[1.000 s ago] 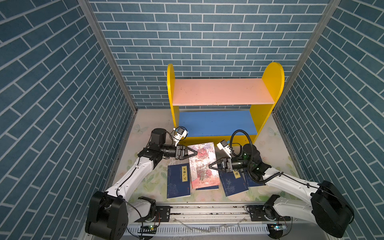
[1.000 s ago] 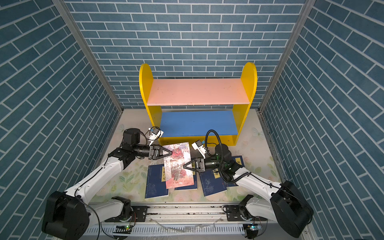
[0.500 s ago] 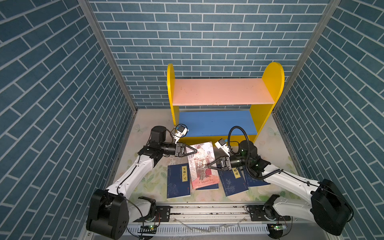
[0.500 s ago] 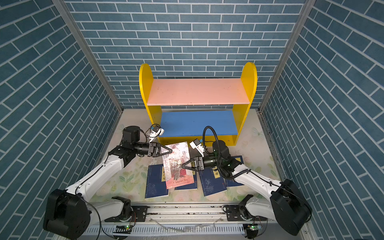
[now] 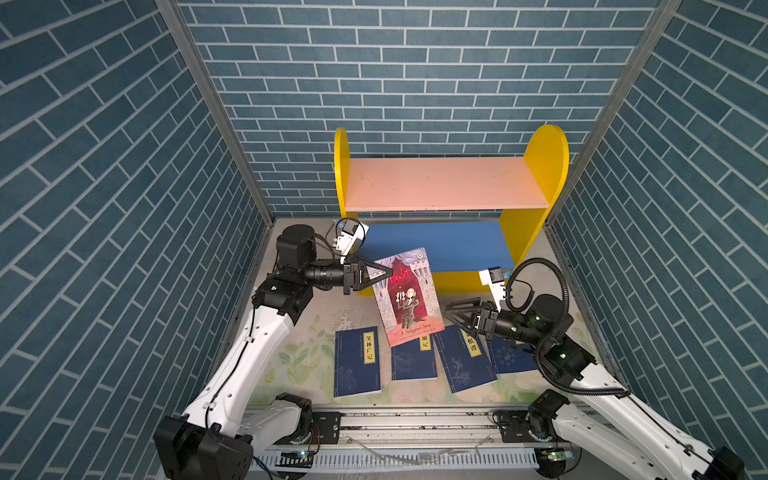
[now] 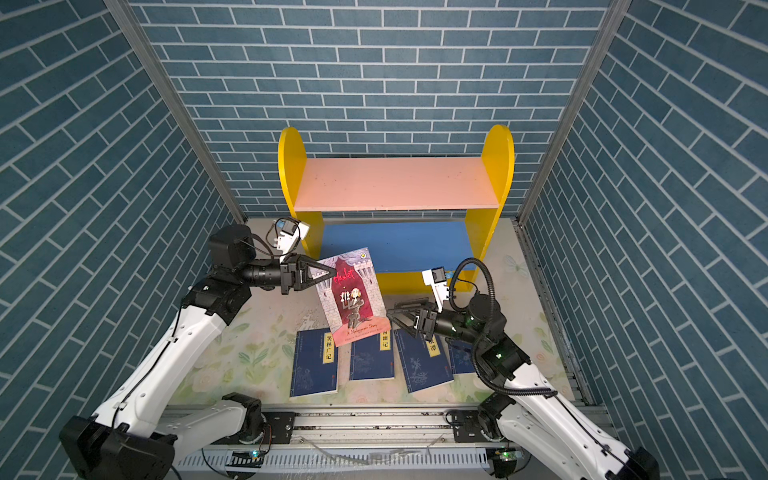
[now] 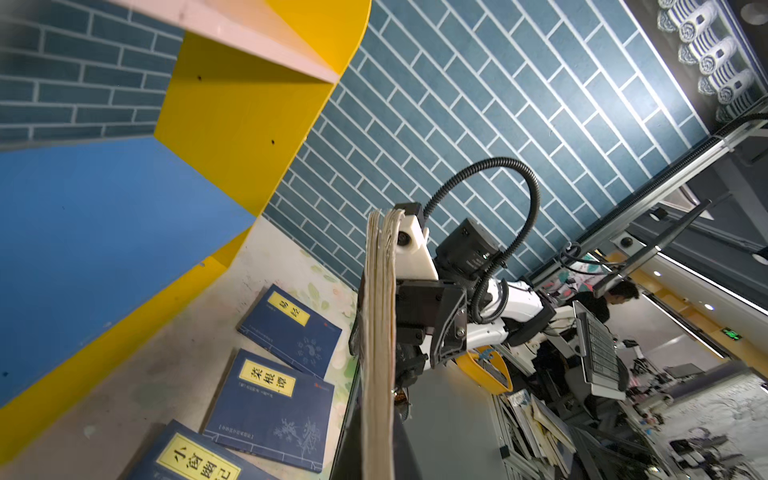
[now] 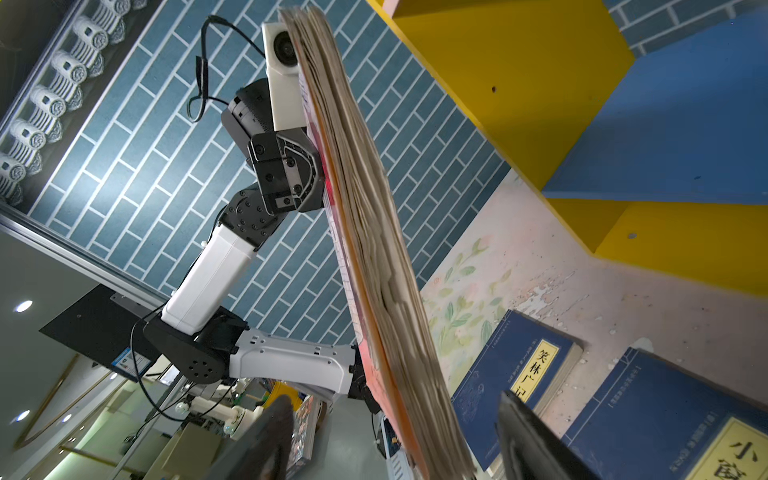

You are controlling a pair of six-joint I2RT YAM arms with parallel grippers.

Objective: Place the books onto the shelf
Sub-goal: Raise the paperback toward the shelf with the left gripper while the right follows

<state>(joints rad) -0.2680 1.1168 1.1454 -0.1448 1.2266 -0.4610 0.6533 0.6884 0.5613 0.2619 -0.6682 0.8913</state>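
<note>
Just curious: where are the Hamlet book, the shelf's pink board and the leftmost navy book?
Hamlet book [image 5: 409,297]: in a top view, cover's middle.
pink board [image 5: 444,183]: in a top view, bare middle.
leftmost navy book [image 5: 357,361]: in a top view, cover's middle.

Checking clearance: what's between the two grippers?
The grey-and-red book, raised off the table, pinched by the shut left gripper; the right gripper stands open beside it. Both top views show it.
</note>
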